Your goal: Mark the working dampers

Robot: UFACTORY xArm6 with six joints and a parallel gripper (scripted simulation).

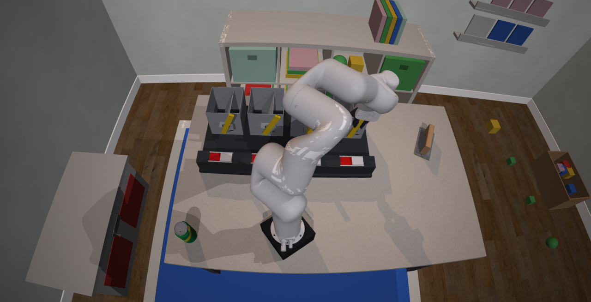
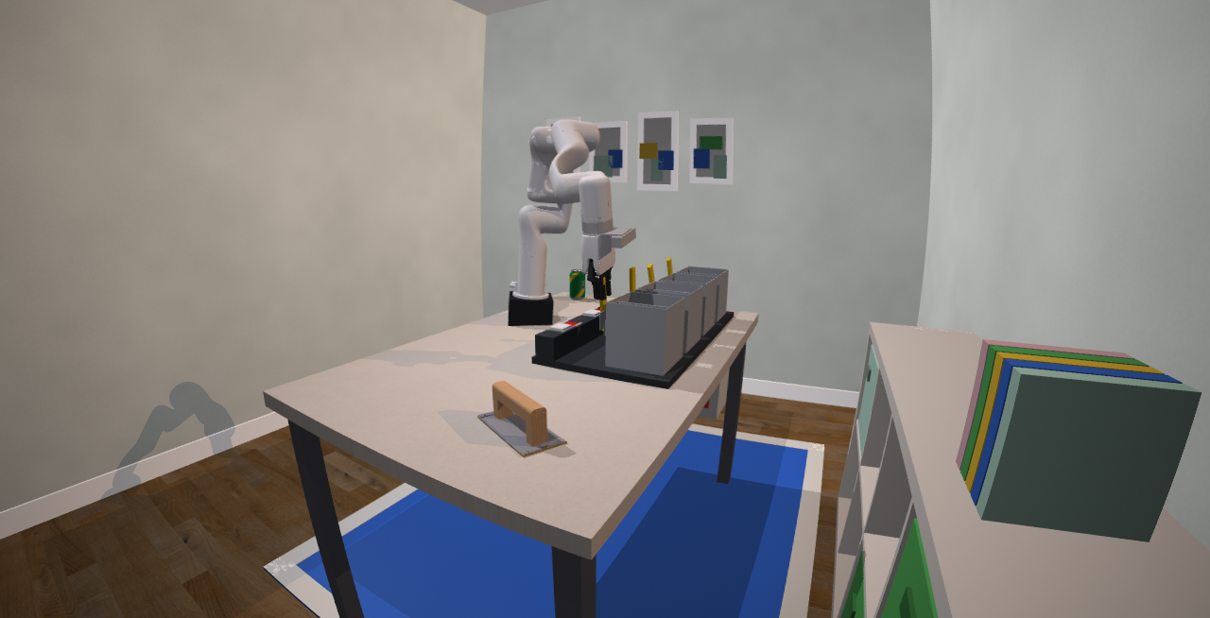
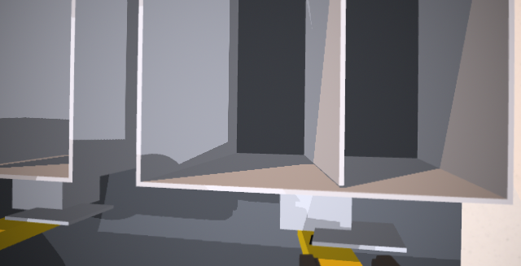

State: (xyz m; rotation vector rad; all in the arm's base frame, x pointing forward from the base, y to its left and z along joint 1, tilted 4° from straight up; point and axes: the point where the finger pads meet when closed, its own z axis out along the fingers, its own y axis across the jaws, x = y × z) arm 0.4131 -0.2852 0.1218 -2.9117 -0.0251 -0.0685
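Note:
Four grey duct dampers stand in a row on a black base [image 1: 285,151]. The leftmost damper [image 1: 225,110] and the second damper [image 1: 264,110] show in full; my arm hides most of the other two. Each has a yellow lever in front, like the leftmost lever [image 1: 227,123]. The leftmost slider [image 1: 220,156] and the rightmost slider [image 1: 352,160] show red beside a white cover. My gripper [image 1: 358,125] is at the rightmost damper [image 3: 326,83], shut on its yellow lever [image 3: 330,254]. The blade [image 3: 327,95] stands edge-on inside that damper.
A float with a wooden handle [image 1: 425,141] lies on the table to the right. A green can [image 1: 185,232] stands at the front left corner. A shelf unit [image 1: 326,52] stands behind the table, and a cabinet [image 1: 82,221] to its left.

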